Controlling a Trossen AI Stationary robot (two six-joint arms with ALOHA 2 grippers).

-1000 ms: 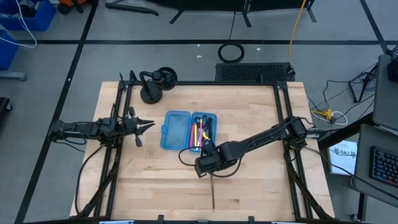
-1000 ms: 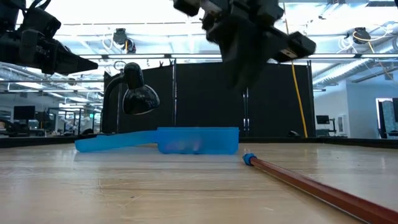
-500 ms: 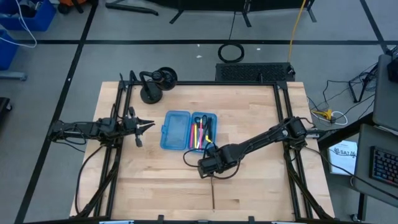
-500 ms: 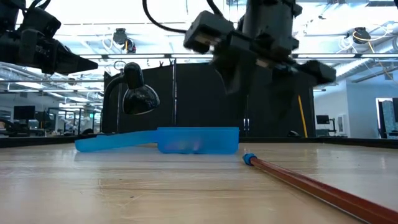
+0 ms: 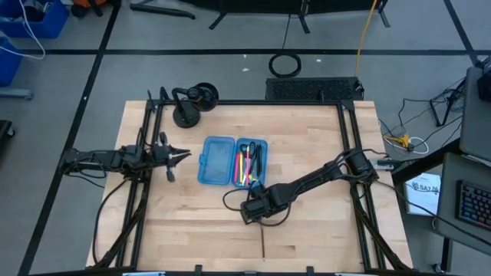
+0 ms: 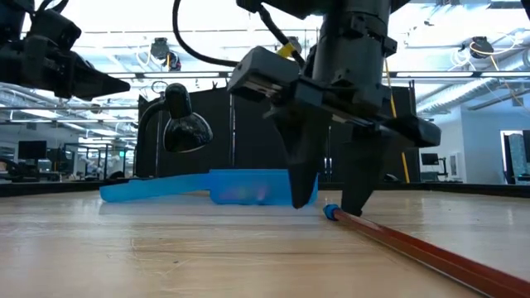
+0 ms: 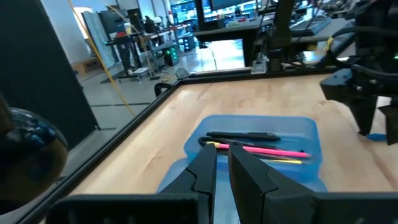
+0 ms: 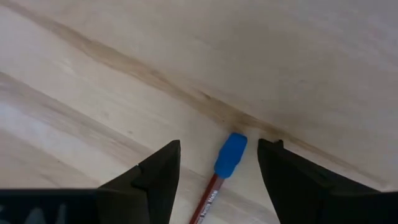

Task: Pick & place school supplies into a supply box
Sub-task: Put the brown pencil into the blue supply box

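We saw the right gripper spread wide, its fingers straddling the blue-tipped pencil on the table, holding nothing. Just beyond stood the supply box. The left gripper, nearly closed and empty, hovered beside the box.

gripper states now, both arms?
Left claw: nearly closed, holding nothing, parked above the table's left side.
Right claw: open, down at the table, fingers straddling the blue-tipped pencil, not yet gripping it.
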